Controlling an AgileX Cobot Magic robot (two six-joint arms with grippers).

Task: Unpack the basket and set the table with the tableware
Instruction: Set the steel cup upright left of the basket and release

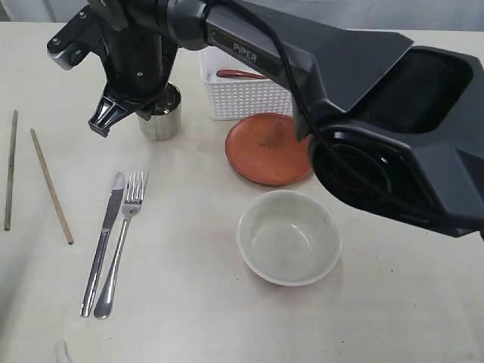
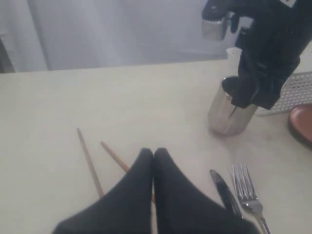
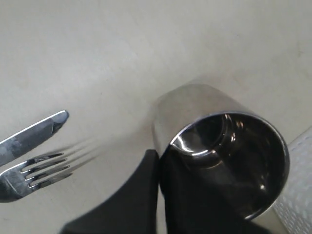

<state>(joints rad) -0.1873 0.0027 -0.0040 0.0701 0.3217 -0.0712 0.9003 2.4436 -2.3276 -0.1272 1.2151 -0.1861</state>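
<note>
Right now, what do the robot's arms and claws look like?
The right arm is matte black, with chunky angular shells, a round joint cap, white PIPER lettering and a thin black cable along it. The left gripper and right gripper each end in two smooth black tapered fingers.

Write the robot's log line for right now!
right tool: shut on steel cup rim | left tool: shut, empty | spoon: in basket

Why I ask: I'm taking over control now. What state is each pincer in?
Left pincer: closed, holding nothing.
Right pincer: closed on the rim of the steel cup, which stands on the table.
</note>
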